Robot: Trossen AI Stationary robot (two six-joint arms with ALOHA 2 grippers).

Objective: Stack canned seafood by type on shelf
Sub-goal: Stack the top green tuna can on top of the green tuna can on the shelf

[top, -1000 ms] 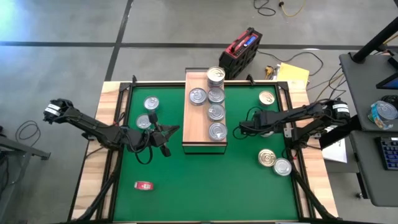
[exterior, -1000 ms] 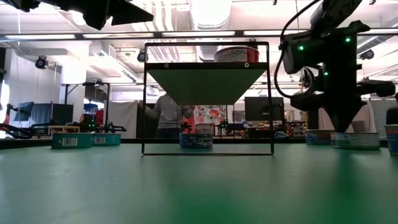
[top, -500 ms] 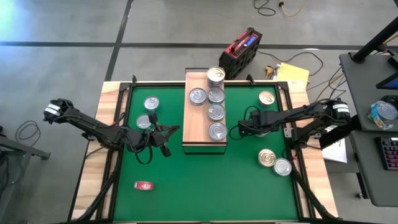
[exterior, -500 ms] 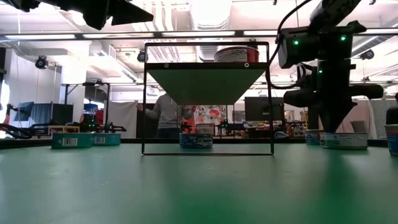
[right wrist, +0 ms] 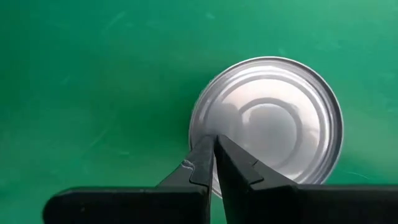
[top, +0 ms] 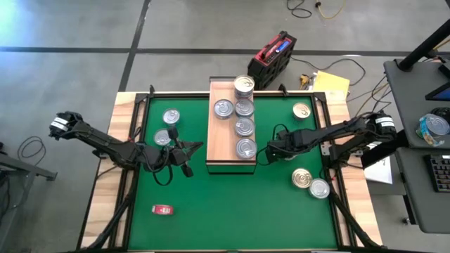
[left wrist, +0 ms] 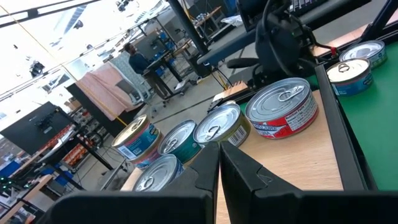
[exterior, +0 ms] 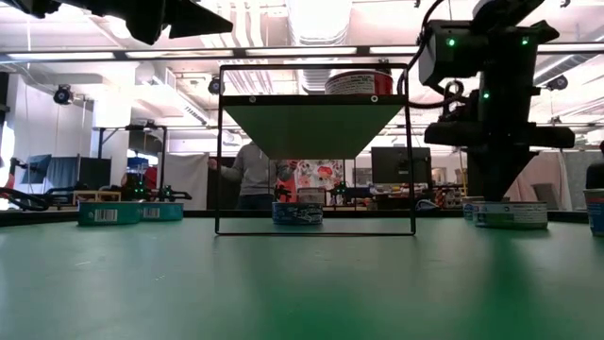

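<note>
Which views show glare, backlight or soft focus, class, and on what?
Right wrist view: a bright sheen on the silver can lid, while the shut right gripper looks soft. Low view: bright ceiling lights leave the shelf and right arm backlit and dark. Left wrist view: pale, washed-out room behind the cans.

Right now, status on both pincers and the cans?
Left pincer shut, left of shelf. Right pincer shut, tips over a silver can on the mat. Six cans on shelf.

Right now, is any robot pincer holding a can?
No. The right pincer is shut, tips over the rim of a silver can on the mat. The left pincer is shut and empty beside the shelf.
</note>
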